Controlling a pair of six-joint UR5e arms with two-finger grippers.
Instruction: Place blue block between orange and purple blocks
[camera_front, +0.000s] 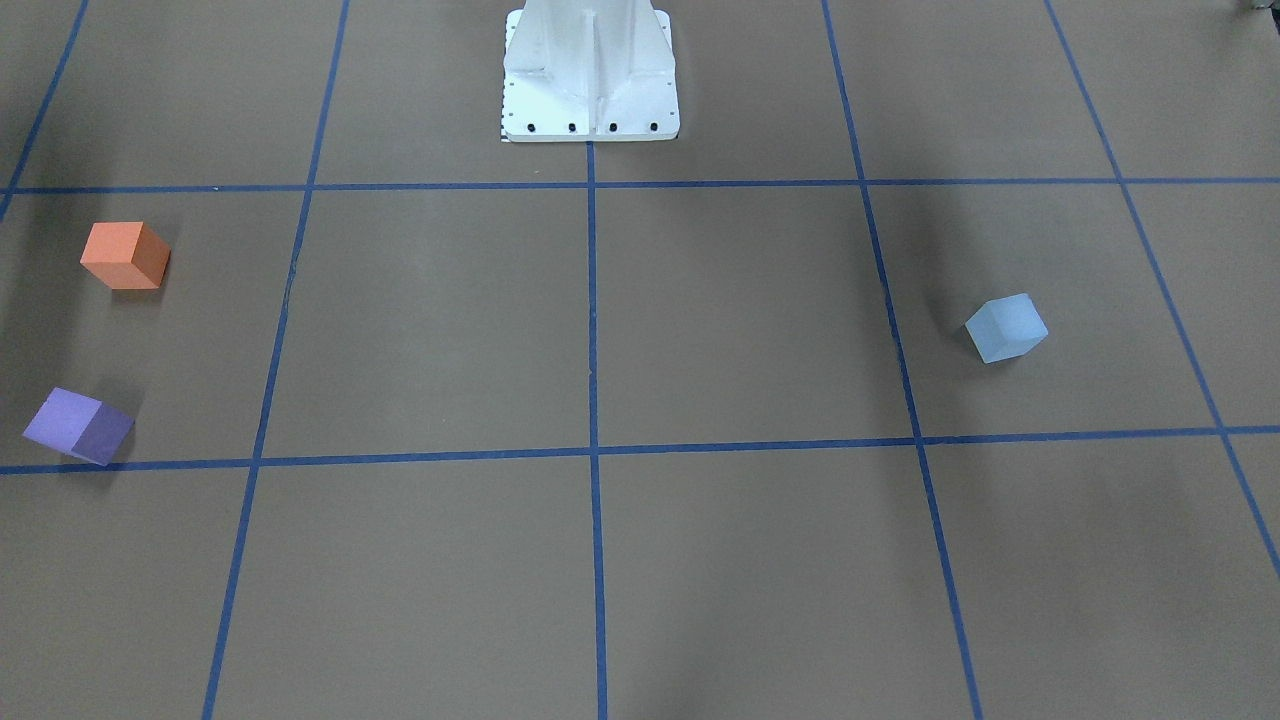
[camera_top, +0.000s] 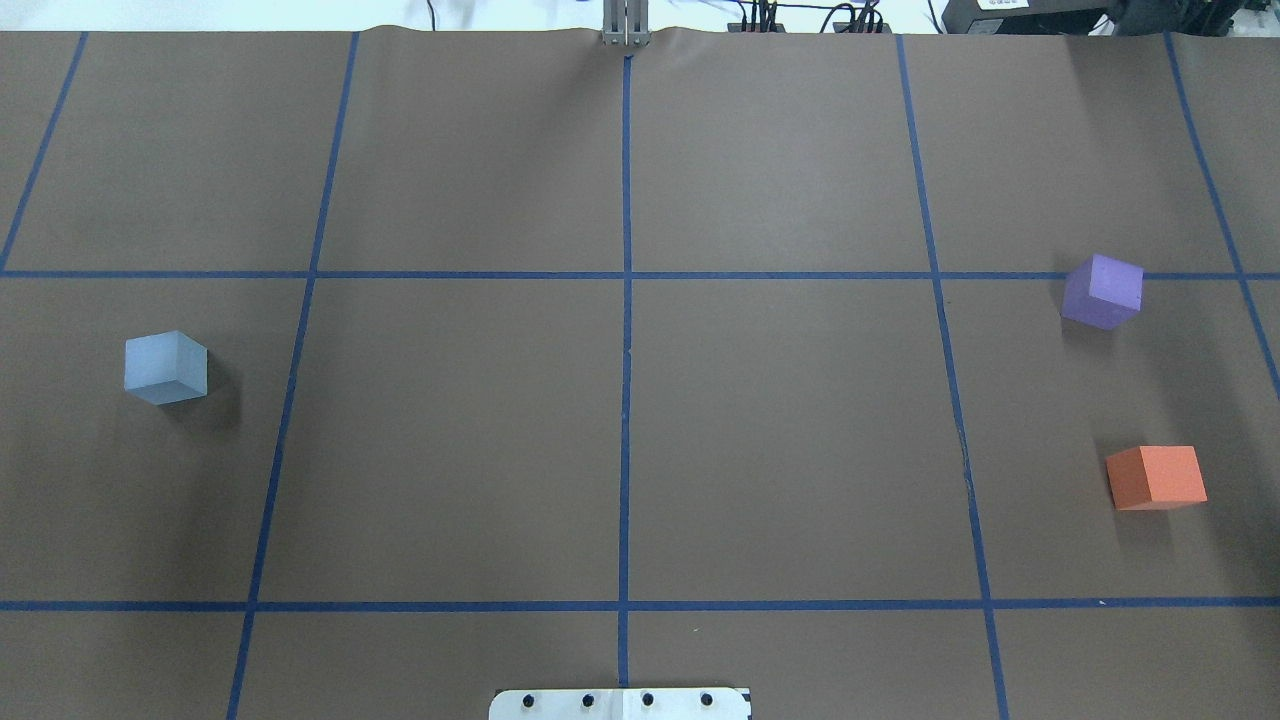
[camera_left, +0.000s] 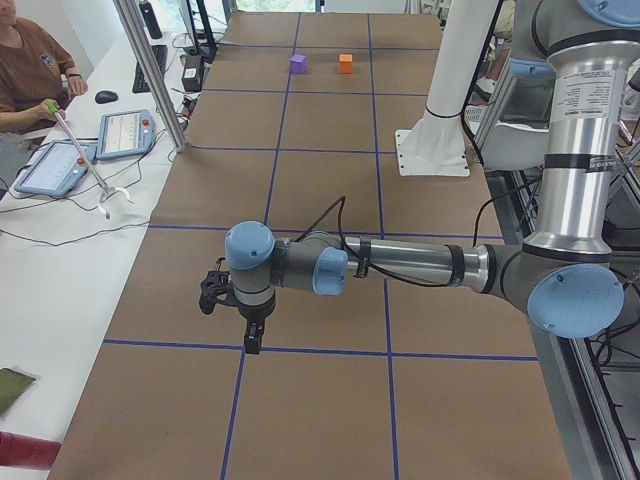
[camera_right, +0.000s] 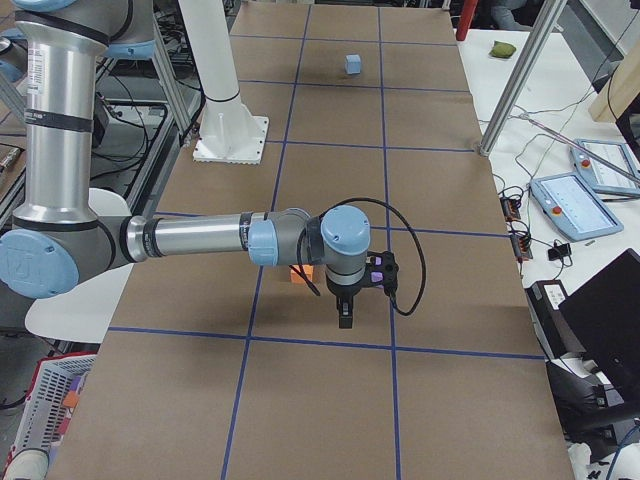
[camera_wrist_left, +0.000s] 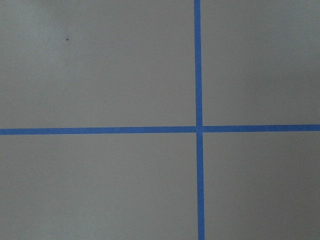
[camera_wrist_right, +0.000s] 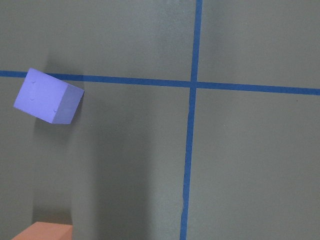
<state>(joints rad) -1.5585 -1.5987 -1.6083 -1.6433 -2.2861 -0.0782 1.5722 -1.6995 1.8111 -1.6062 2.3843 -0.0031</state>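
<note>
On the left of the table (camera_top: 620, 430) you see the blue block (camera_top: 165, 367), well apart from the orange block (camera_top: 1156, 477) and purple block (camera_top: 1102, 291) on the right. Left gripper (camera_left: 253, 341) and right gripper (camera_right: 345, 318) hang above the table; you cannot tell if either is closed.

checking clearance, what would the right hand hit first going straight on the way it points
Probably the bare brown paper table, near the blue tape crossing. The right hand points down; the purple foam cube and orange foam cube lie off to the side.
</note>
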